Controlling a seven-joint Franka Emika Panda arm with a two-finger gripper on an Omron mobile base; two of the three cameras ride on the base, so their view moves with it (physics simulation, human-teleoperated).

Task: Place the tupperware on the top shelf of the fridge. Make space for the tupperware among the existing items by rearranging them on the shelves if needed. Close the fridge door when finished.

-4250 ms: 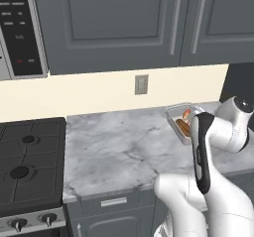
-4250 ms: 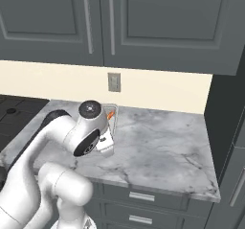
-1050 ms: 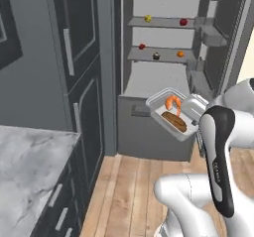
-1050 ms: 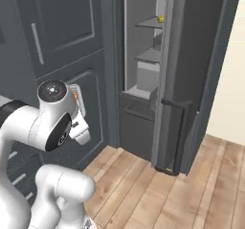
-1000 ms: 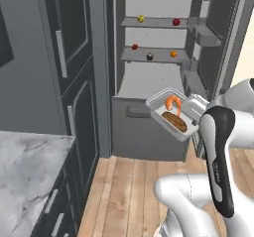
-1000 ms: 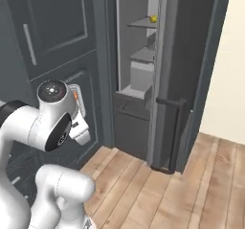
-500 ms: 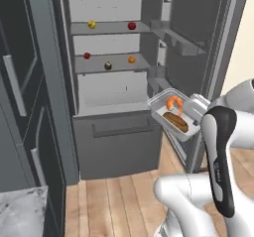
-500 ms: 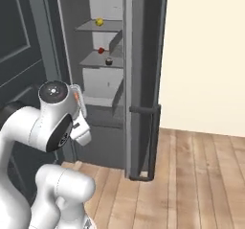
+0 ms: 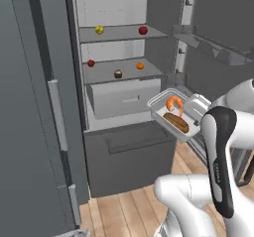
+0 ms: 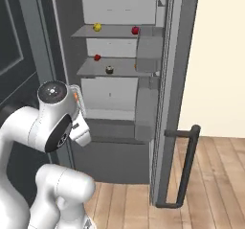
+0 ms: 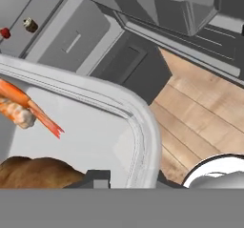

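A clear tub rides at the end of the robot's arm, a shrimp and a brown loaf-like piece inside it. The pincer is clamped narrow on the tub's rim, one dark tip inside the wall, the other outside. Beyond and above the pincer the fridge stands open: on its top shelf a yellow fruit and a red fruit; on the shelf below, another red fruit, a cupcake and an orange.

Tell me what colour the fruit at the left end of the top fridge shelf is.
Yellow fruit, clearest in the left base view.
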